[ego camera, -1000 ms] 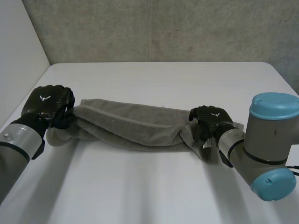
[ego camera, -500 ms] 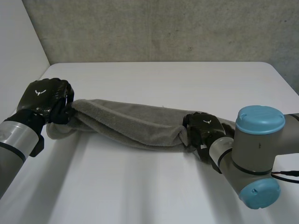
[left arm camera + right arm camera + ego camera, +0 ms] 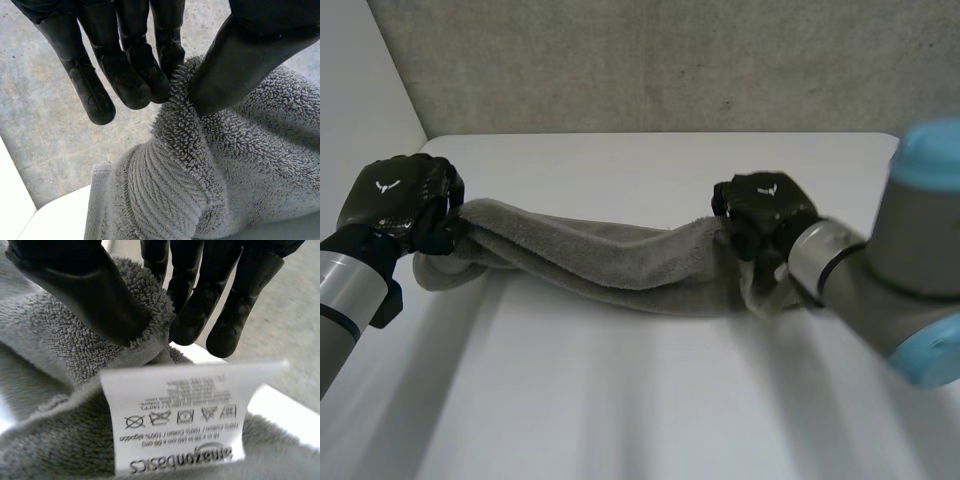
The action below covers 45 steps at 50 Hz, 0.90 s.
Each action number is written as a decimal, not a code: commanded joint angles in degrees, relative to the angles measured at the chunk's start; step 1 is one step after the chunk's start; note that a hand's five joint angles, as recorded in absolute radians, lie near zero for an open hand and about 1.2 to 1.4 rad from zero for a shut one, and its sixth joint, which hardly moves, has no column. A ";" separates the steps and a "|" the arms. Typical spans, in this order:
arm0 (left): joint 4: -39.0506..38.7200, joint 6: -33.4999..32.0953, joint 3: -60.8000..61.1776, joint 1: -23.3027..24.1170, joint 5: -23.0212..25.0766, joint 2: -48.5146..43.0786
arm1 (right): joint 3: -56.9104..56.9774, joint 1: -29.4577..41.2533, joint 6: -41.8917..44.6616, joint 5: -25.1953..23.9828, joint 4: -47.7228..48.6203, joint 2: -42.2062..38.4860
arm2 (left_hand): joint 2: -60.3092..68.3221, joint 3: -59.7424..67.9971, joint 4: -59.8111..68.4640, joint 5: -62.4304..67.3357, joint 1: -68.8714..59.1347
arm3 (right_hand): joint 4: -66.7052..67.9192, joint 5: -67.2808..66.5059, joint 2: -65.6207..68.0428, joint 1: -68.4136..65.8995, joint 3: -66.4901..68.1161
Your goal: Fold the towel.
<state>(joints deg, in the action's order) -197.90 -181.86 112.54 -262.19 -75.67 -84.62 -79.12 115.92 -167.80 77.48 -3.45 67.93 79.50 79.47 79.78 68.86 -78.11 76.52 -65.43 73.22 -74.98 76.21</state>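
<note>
A grey towel stretches as a long, bunched band across the white counter, held at each end by a hand. The left hand has the towel's left end: in its wrist view a fold of the looped cloth is pinched between the thumb and the nearly straight fingers. The right hand has the right end, thumb and fingers closed on a fold of the edge in the same way. Just under that grip a white care label sticks out from the towel. A short end of cloth hangs below the right hand.
</note>
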 commanded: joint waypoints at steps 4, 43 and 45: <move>2.25 0.46 0.13 0.27 0.35 0.16 | 15.57 -3.68 23.82 -6.73 -35.10 -1.47 | 0.50 0.53 0.22 1.14 -1.89 | 3.48 -4.57 6.78 -5.02 3.79; -25.08 -25.73 -57.26 7.83 -17.84 -25.42 | 73.41 -1.32 33.07 6.54 0.55 -18.88 | 0.50 0.53 0.22 1.14 -1.89 | 3.48 -4.57 6.78 -5.02 3.79; -25.61 -24.95 -59.01 7.92 -17.76 -26.55 | 72.71 -1.14 31.93 3.48 -2.42 -18.79 | 0.50 0.53 0.22 1.14 -1.89 | 3.48 -4.57 6.78 -5.02 3.79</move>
<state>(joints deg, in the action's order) -215.96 -208.67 58.97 -254.55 -91.77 -110.21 -6.02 114.82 -131.24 85.25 -5.48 48.22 79.50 79.50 79.79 68.87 -78.11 76.53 -68.59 75.93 -75.02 76.72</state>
